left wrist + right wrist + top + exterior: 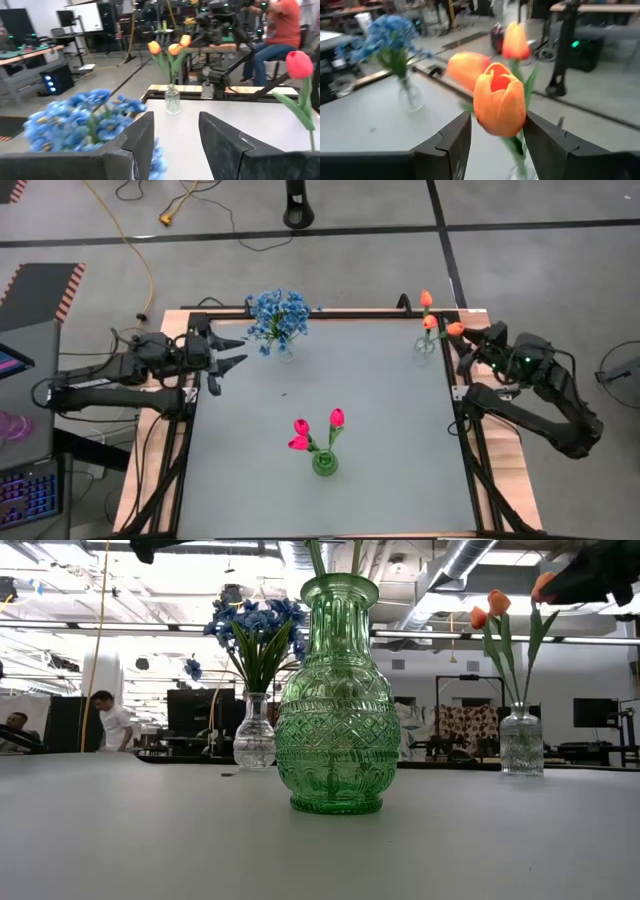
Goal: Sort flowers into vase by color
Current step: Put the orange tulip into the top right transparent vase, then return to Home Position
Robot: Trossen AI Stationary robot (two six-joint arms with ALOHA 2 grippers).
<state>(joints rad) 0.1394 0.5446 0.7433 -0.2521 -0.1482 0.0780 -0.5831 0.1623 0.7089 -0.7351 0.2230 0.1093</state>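
Note:
Blue flowers (277,315) stand in a clear vase (254,735) at the far left. Pink-red tulips (318,430) stand in a green vase (333,700) near the front middle. Orange tulips (429,312) stand in a clear vase (521,740) at the far right. My left gripper (240,352) is part open and empty, just left of the blue flowers. My right gripper (463,343) is part open, just right of the orange tulips. One orange blossom (500,105) that leans toward it stands between its fingers. My right gripper comes level from the table's right side, with its fingers (455,137) on either side of the leaning tulip's blossom (492,117). The jaws stand about half apart. I cannot tell whether they touch the blossom. The tulip's stem runs down into the clear vase.
The grey table top (380,410) is bare between the three vases. A black frame rail (340,311) runs along the table's edges. Beyond the table, people sit at desks (277,35) in the room.

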